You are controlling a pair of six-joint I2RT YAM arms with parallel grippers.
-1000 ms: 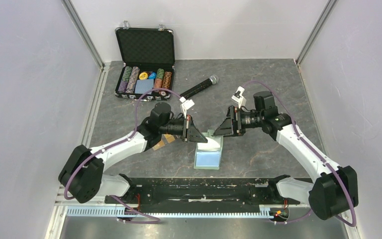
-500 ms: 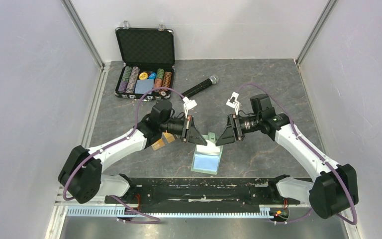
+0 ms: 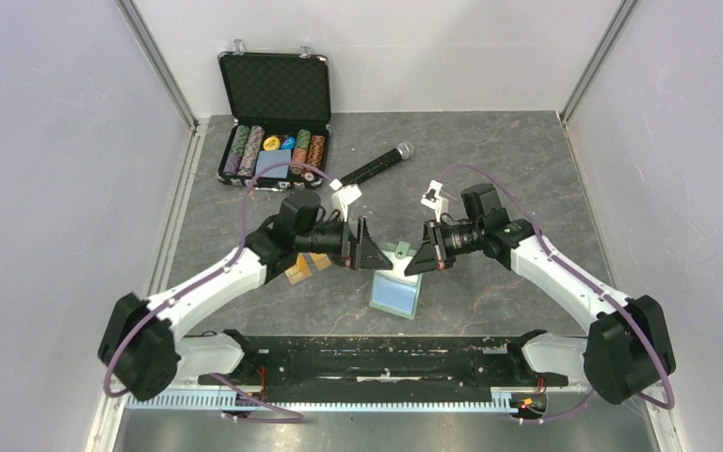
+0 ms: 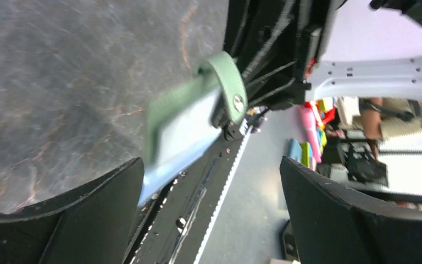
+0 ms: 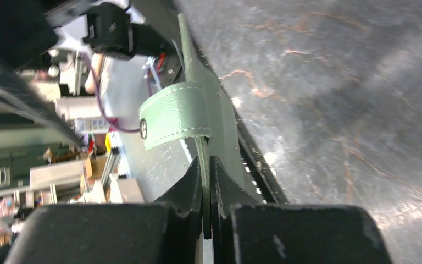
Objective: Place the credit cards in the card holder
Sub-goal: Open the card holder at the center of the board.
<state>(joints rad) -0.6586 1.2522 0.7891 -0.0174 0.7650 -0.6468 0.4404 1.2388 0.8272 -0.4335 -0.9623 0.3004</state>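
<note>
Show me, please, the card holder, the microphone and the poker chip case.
card holder [image 3: 396, 295], top external view, light blue inside.
microphone [image 3: 373, 167], top external view, black handle.
poker chip case [image 3: 275, 88], top external view, open lid.

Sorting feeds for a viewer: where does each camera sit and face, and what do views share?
Top external: above, behind the bases, facing down at the table; left pincer and right pincer show.
Left wrist: on the left wrist, facing the card holder between its open fingers.
Right wrist: on the right wrist, its fingers shut on the card holder.
Shared: all three show the card holder.
</note>
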